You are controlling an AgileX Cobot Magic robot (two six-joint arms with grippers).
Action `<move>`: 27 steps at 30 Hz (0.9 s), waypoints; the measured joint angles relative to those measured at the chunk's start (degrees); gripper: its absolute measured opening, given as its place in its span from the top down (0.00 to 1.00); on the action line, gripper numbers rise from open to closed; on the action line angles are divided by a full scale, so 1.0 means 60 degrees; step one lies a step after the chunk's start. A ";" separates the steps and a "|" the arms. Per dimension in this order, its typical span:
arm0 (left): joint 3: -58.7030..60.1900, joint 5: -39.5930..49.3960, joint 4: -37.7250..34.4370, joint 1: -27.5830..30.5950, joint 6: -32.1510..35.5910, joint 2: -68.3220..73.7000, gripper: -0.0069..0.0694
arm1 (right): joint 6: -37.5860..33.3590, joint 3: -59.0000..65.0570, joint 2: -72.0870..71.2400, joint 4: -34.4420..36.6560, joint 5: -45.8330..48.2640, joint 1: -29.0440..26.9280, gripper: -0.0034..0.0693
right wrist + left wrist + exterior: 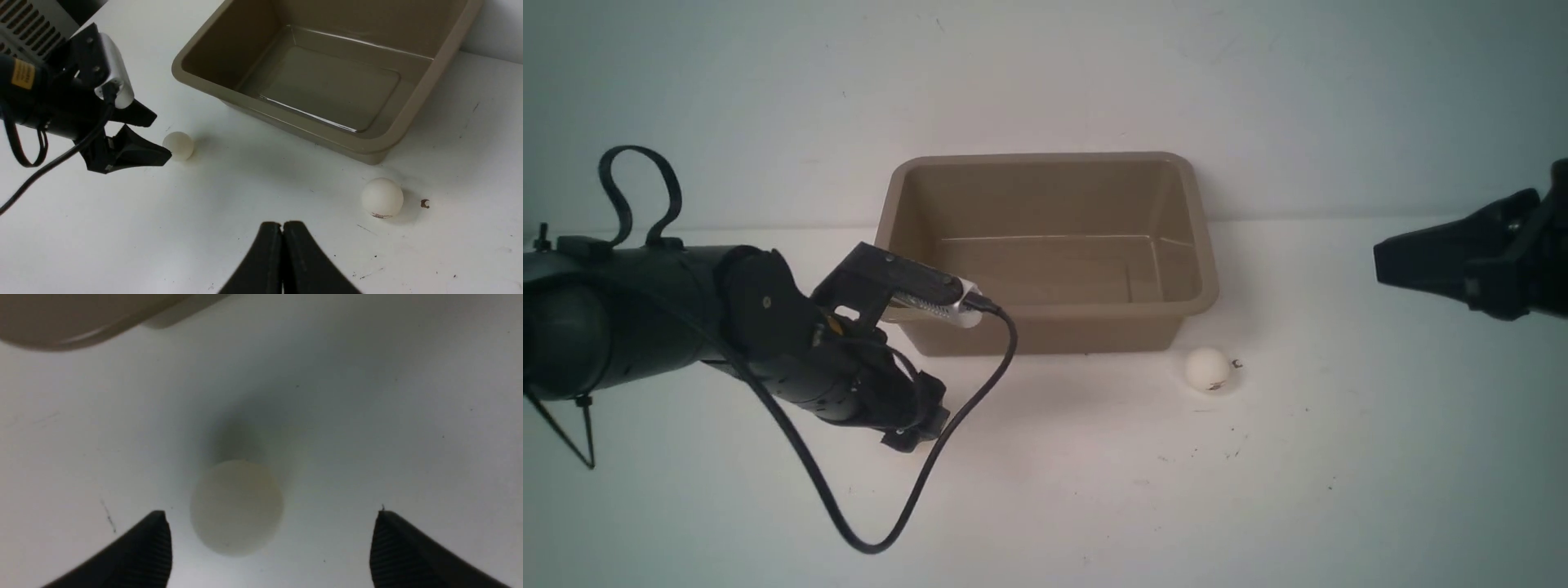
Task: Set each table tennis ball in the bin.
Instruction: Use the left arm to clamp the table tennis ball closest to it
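The taupe bin (1054, 331) stands empty at the back middle of the white table. One white table tennis ball (1207, 369) lies on the table just off the bin's front right corner; the right wrist view shows its dark printed mark (382, 197). The other ball (178, 145) lies near the bin's front left corner, hidden in the front view behind my left gripper (915, 425). My left gripper (271, 516) is open and low over the table, this ball (236, 506) lying free at its fingertips, nearer one finger. My right gripper (282, 224) is shut and empty, raised at the right.
A black cable (890, 523) loops from the left wrist camera down over the table in front of the arm. A small brown speck (1237, 364) lies beside the right ball. A white wall rises right behind the bin.
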 joint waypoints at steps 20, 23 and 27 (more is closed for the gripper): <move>-0.0243 -0.0574 -0.0073 -0.0007 0.0183 0.1554 0.30 | 0.0000 0.0000 0.0000 0.0029 0.0127 0.0000 0.97; -0.0255 -0.0527 -0.0078 -0.0018 0.0194 0.1560 0.46 | 0.0000 0.0000 0.0000 0.0029 0.0133 0.0000 0.97; -0.0255 0.0116 -0.0069 -0.0202 0.0161 0.1026 0.46 | 0.0000 0.0000 0.0000 0.0029 0.0146 0.0000 0.97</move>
